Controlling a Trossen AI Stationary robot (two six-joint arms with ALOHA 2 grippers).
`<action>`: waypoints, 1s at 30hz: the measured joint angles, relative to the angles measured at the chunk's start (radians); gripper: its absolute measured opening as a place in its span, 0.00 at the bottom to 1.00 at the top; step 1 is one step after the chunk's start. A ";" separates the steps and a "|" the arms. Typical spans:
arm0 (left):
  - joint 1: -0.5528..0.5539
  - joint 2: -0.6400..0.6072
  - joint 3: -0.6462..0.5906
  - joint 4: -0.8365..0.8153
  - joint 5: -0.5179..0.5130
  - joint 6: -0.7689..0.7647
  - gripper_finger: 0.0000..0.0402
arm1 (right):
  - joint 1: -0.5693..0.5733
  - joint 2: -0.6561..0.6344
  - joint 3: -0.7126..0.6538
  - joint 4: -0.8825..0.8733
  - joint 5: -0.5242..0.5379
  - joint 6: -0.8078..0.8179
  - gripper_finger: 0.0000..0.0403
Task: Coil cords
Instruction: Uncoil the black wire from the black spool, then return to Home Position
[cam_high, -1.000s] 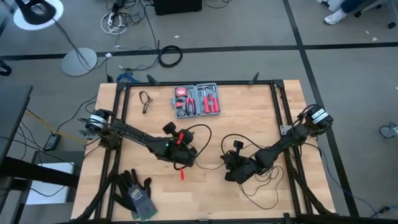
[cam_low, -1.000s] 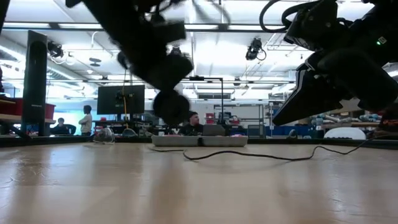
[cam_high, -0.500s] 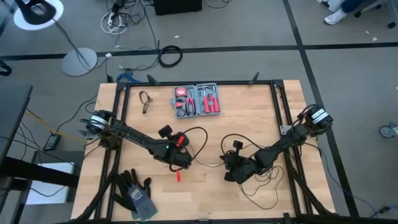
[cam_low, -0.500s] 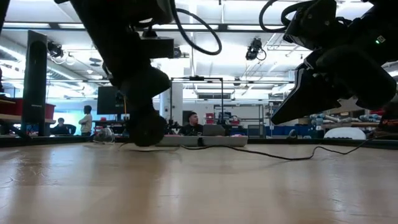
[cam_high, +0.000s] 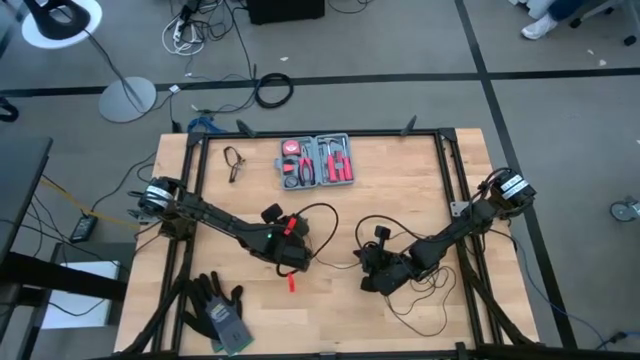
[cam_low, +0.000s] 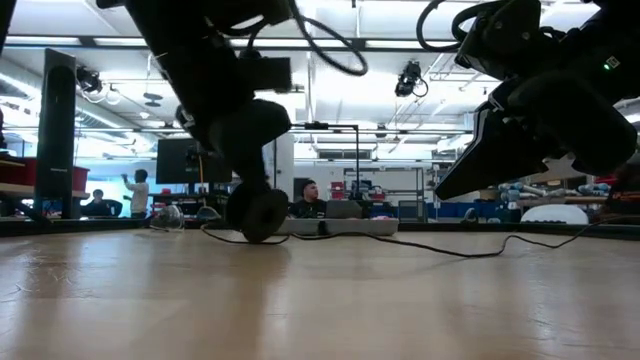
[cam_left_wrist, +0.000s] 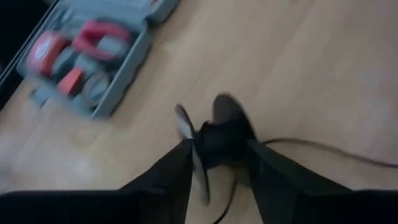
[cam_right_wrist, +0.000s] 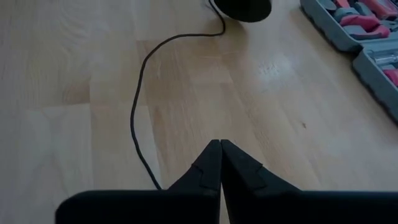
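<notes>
The cord is a thin black wire (cam_right_wrist: 134, 121) lying slack on the table (cam_high: 400, 180). It ends in a round black puck (cam_low: 258, 212). The puck stands on its rim on the wood, right under my left gripper (cam_left_wrist: 221, 162), which is open with one finger on each side of the puck (cam_left_wrist: 231, 121). From the puck the wire (cam_low: 430, 250) trails across toward my right gripper (cam_right_wrist: 219, 146). That gripper hangs low at the table's right middle (cam_high: 372, 283). It is shut, nothing shows between its tips, and the wire passes beside and beneath it. My left gripper slants down over the puck from the table's left, with its fingers (cam_left_wrist: 186, 168) on either side of it. The view is blurred, so I cannot tell whether a finger touches the puck. The puck's rim (cam_low: 258, 238) rests on the table.
An open grey tool kit with red tools (cam_high: 318, 160) lies at the far middle. A small black item (cam_high: 233, 163) lies at the far left. Dark gloves (cam_high: 215, 310) lie at the near left edge. A small red tag is fixed to the left gripper.
My left gripper has tipped and sunk toward the table with the puck. The puck hung clear of the wood a second ago and now rests on it. The wire beside it has settled onto the table. My right arm has kept still.
</notes>
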 joint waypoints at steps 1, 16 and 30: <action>-0.001 0.000 0.000 0.036 0.001 0.036 0.38 | 0.000 0.000 0.000 0.000 0.000 -0.002 0.02; 0.010 -0.031 0.000 0.181 0.040 0.228 0.39 | 0.000 0.000 0.000 -0.002 0.000 -0.007 0.02; -0.063 -0.253 -0.012 -0.080 -0.054 0.026 0.39 | 0.000 0.000 0.000 0.000 -0.001 -0.035 0.03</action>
